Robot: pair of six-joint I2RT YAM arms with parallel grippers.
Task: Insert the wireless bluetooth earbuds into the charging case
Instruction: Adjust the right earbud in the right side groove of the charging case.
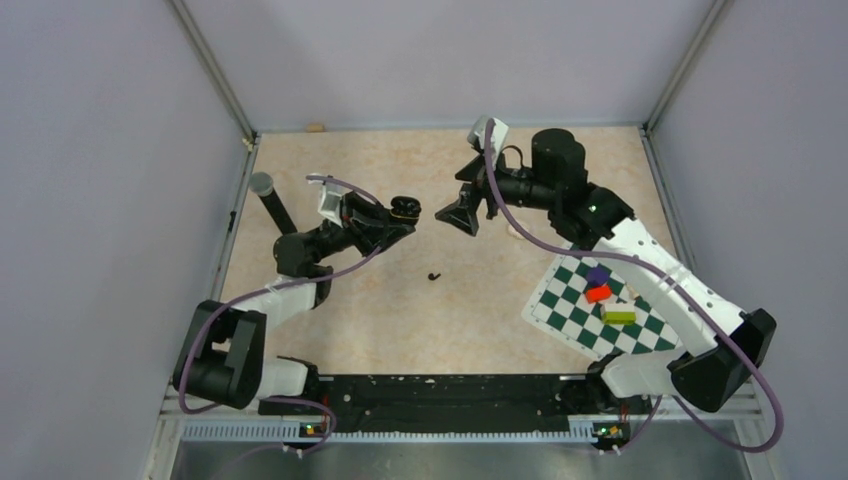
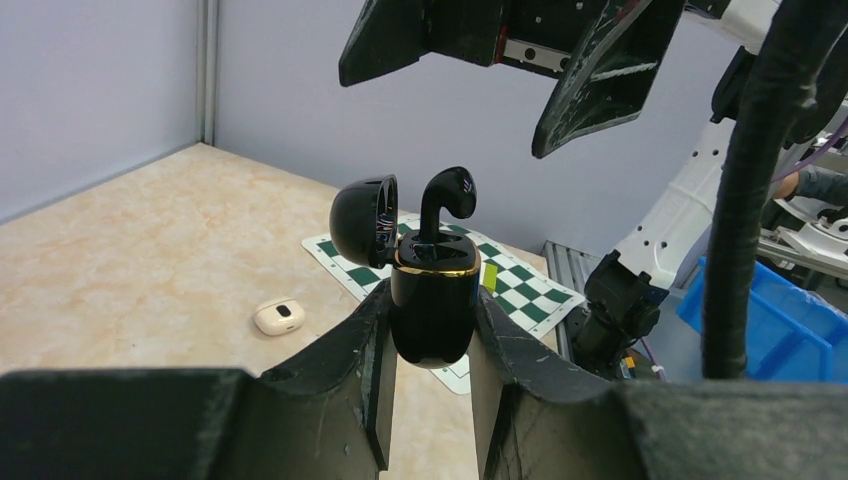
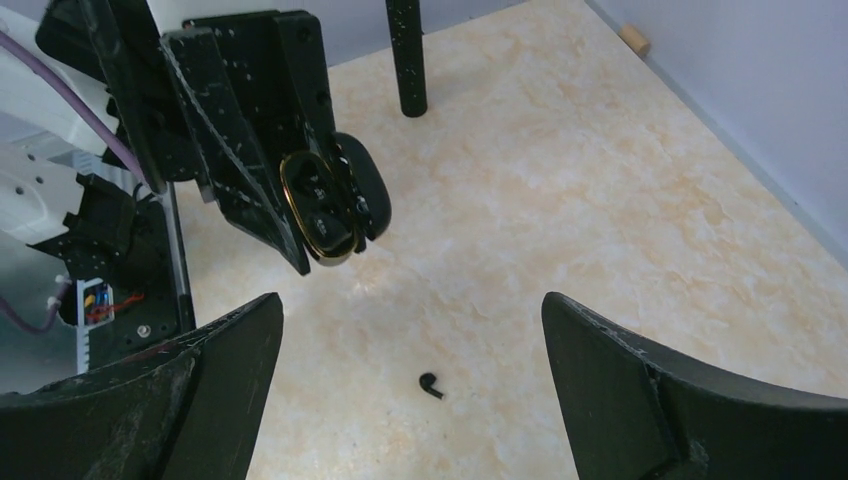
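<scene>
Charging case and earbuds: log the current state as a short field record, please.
charging case: lid open, upright, held off the table
left gripper: fingers clamped on the case's sides
first earbud: sticking up out of the case
second earbud: loose on the table between the arms
right gripper: open, empty, close to the case, facing it

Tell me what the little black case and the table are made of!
The charging case looks like hard glossy plastic: it shows bright reflections, and a gold, metal-looking band circles its opening. The table looks like smooth beige marble-patterned laminate or stone; veining shows, but the pictures can't settle which.
</scene>
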